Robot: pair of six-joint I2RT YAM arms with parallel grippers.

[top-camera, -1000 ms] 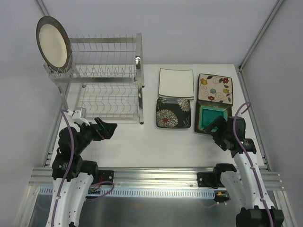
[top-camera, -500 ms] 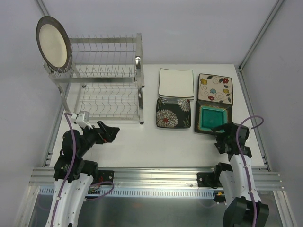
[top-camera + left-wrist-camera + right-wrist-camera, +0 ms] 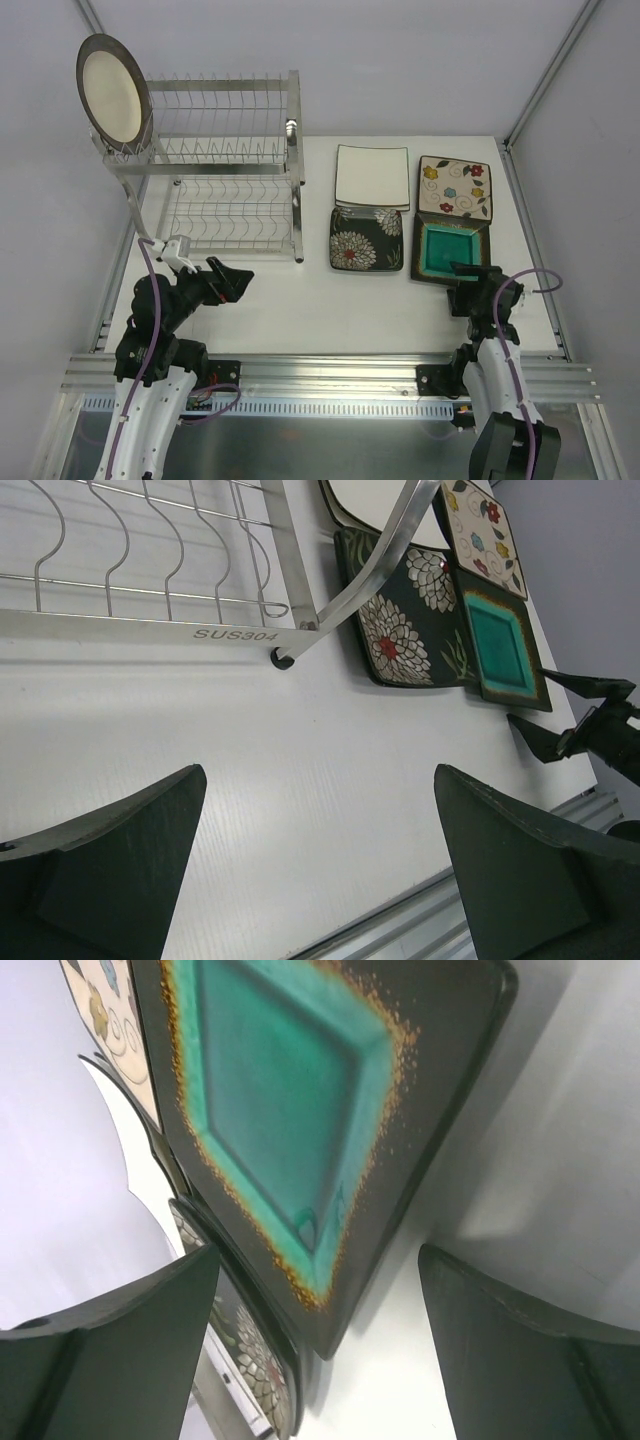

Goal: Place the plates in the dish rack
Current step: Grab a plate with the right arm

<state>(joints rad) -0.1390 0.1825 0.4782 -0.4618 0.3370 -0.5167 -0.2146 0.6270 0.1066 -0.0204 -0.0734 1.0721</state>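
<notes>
The teal-centred plate (image 3: 445,250) is seen just ahead of the right end effector (image 3: 465,274), which is spread open and empty.

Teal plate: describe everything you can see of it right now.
The teal plate is square, with a glossy teal centre, an orange-brown speckled band around it and a dark rim. It looks like glazed ceramic. It lies face up at the right of the table. The black flowered plate adjoins its left edge and the cream flowered plate its far edge; any overlap is unclear. The right gripper is at its near edge, open, not holding it.
</notes>
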